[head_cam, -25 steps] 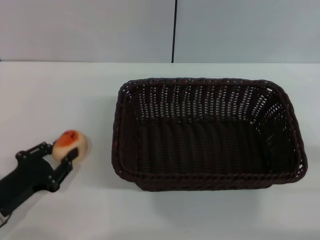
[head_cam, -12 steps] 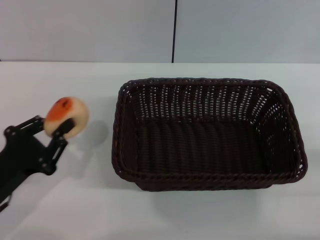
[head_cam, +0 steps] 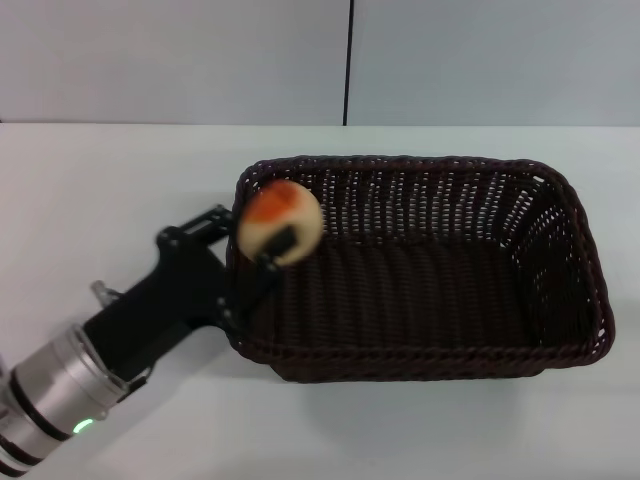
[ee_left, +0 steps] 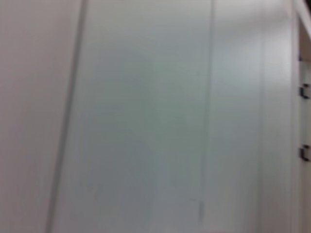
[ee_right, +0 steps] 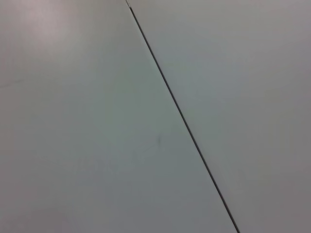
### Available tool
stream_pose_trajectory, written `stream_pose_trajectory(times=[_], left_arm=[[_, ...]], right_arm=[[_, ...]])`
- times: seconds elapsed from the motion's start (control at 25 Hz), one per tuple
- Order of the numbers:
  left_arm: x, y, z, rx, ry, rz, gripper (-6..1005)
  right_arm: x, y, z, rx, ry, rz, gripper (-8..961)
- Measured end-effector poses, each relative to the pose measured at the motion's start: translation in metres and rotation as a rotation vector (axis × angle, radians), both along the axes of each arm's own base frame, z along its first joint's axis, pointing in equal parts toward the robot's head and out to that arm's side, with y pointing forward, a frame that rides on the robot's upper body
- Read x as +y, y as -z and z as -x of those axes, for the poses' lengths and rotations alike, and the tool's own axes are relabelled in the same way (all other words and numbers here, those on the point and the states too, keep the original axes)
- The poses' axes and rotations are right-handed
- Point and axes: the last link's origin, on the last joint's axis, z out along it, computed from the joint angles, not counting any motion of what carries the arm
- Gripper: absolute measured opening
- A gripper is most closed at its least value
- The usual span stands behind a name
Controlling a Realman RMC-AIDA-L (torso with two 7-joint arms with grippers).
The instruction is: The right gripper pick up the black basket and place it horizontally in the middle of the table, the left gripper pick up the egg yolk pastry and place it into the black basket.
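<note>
The black basket (head_cam: pixel 420 270) lies lengthwise across the middle of the white table (head_cam: pixel 100 180) in the head view. My left gripper (head_cam: pixel 262 240) is shut on the egg yolk pastry (head_cam: pixel 280 222), a cream bun with an orange-red top. It holds the pastry in the air over the basket's near-left corner, above the rim. The left arm reaches in from the lower left. The right gripper is out of view. Both wrist views show only a pale wall.
A grey wall with a dark vertical seam (head_cam: pixel 348 60) stands behind the table. Bare white tabletop lies left of the basket and along the front edge.
My left gripper has lifted the pastry off the table and carried it right, from the left side of the table to above the basket's left rim. The basket has not moved.
</note>
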Motion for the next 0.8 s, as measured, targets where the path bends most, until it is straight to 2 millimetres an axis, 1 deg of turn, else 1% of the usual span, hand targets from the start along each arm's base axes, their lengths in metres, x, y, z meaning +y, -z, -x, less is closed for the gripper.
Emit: stream_pose_trajectory(times=[0.08,0.28,0.32,0.36,0.4,0.56,0.64,0.68,0.72,0.76,0.8], left_arm=[[0.0,0.003,-0.002,0.011,0.019,0.022,259],[0.0,0.004,-0.001,0.016,0.012,0.024,462],[-0.001,0.002,0.002,0.017,-0.002,0.016,502],[-0.001,0.002,0.002,0.017,-0.002,0.016,589],[-0.003,0.0,0.006,0.021,-0.019,0.004,675],[-0.003,0.0,0.006,0.021,-0.019,0.004,790],[-0.012,-0.037,0.05,0.002,-0.259,-0.242,848],[-0.012,-0.037,0.05,0.002,-0.259,-0.242,848],[-0.018,-0.051,0.066,0.002,-0.353,-0.347,848],[-0.018,-0.051,0.066,0.002,-0.353,-0.347,848],[-0.024,-0.057,0.074,0.016,-0.401,-0.412,848]], right_arm=[[0.001,0.0,0.001,0.001,-0.003,0.0,752],[0.004,0.0,0.002,-0.001,-0.01,0.0,752],[0.004,-0.001,0.001,-0.002,-0.009,0.0,752],[0.004,-0.001,0.001,-0.002,-0.009,0.0,752],[0.004,0.0,0.001,-0.007,-0.004,0.0,752],[0.004,0.001,0.0,-0.048,0.021,-0.012,752],[0.005,0.002,0.001,-0.058,0.028,-0.016,752],[0.006,0.002,0.001,-0.058,0.03,-0.018,752],[0.009,0.003,0.0,-0.05,0.039,-0.018,752],[0.009,0.003,0.0,-0.05,0.039,-0.018,752],[0.011,0.004,0.0,-0.049,0.047,-0.016,752]])
